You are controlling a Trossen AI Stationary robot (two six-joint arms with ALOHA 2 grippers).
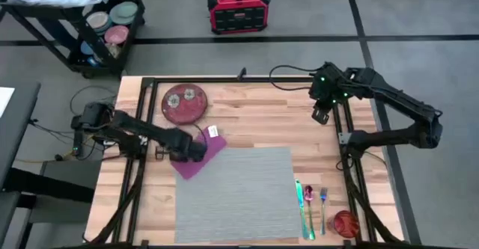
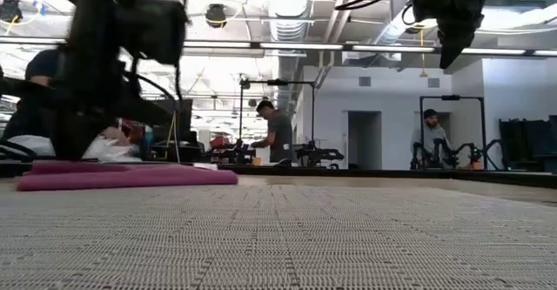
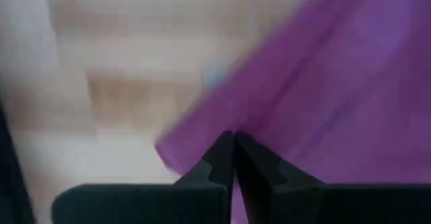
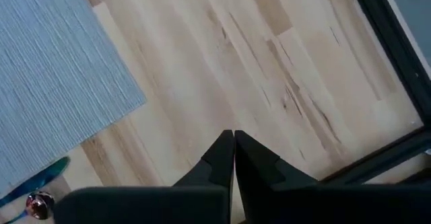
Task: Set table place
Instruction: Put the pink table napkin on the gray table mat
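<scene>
The grey placemat (image 1: pixel 236 193) lies flat on the near middle of the wooden table (image 1: pixel 254 118). A purple napkin (image 1: pixel 202 158) lies flat by the placemat's far left corner, partly over it; it also shows in the low view (image 2: pixel 122 177). My left gripper (image 1: pixel 193 150) is shut and down over the napkin's left part (image 3: pixel 234 138). My right gripper (image 1: pixel 322 114) is shut, holds nothing, and hangs high over the table's far right part (image 4: pixel 234 135). My left gripper's shut fingertips come from above onto the purple napkin near its left edge (image 3: pixel 202 143). The napkin lies flat on the table. I cannot tell whether a layer of cloth is caught between the fingers.
A red plate (image 1: pixel 184 104) sits at the far left. Cutlery (image 1: pixel 308 204) lies just right of the placemat, with a red round object (image 1: pixel 345 223) at the near right corner. A small white tag (image 1: pixel 212 131) lies beside the napkin. People stand in the room beyond (image 2: pixel 277 133).
</scene>
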